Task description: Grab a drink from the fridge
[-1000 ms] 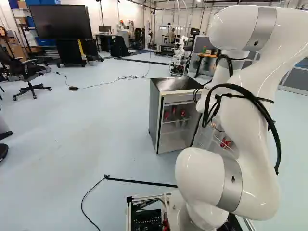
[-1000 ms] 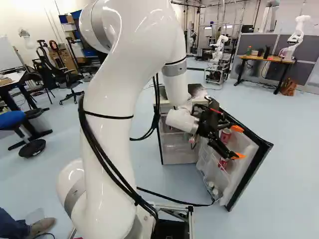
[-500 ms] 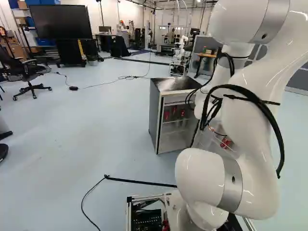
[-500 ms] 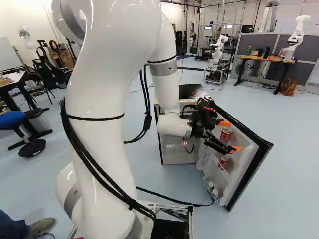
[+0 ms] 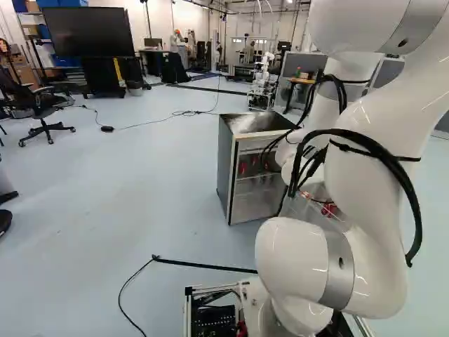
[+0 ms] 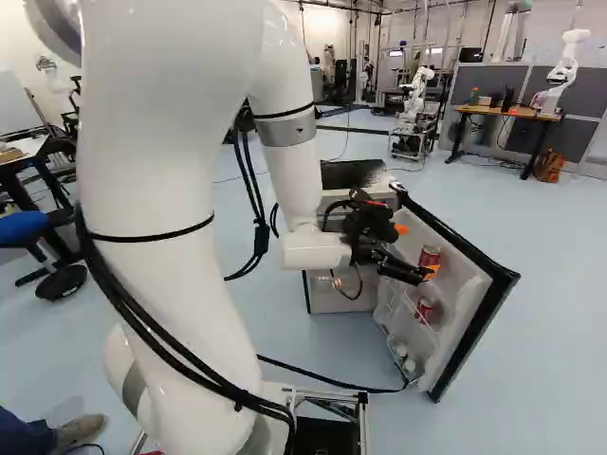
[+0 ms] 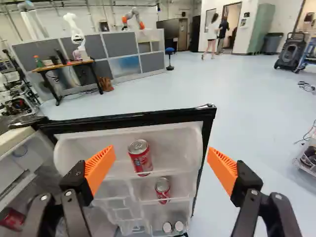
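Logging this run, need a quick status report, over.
Gripper open, holding nothing. Upper red soda can upright in the opened fridge door, ahead. Approach looks unobstructed, over.

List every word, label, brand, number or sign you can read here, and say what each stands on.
No text is clear enough to quote.
Upper red can in the fridge door: pale markings, too small and blurred to read.
Lower red can: the same.
Large screen at the left of the left base view: dark, no readable text.
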Tool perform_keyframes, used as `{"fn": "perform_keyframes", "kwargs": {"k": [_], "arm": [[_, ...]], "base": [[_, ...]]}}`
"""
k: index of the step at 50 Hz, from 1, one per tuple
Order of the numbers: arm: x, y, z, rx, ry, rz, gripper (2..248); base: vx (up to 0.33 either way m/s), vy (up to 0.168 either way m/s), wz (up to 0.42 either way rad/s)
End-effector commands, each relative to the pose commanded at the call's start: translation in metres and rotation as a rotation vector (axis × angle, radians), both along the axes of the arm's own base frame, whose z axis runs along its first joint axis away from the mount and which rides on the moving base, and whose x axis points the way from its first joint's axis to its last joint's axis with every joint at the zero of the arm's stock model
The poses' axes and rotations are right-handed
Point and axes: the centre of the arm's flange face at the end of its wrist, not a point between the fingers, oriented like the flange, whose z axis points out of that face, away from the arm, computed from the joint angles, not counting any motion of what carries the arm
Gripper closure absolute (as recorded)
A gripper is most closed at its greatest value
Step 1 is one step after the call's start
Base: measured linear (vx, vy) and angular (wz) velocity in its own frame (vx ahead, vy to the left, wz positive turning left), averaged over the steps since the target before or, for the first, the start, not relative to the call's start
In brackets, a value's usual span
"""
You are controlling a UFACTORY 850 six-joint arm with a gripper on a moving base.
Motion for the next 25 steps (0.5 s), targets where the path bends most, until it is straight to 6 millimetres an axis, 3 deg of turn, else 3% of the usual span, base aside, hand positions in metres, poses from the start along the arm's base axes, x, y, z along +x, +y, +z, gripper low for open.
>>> {"fn": "perform_keyframes", "kwargs": {"k": [15,25], "arm": [[-0.011,0.023,0.002,-0.010,0.019,0.174,3],[-0.008,0.031,0.003,-0.019,0.026,0.281,3]], "base": [[0.000,0.000,0.000],[0.000,0.000,0.000]]}}
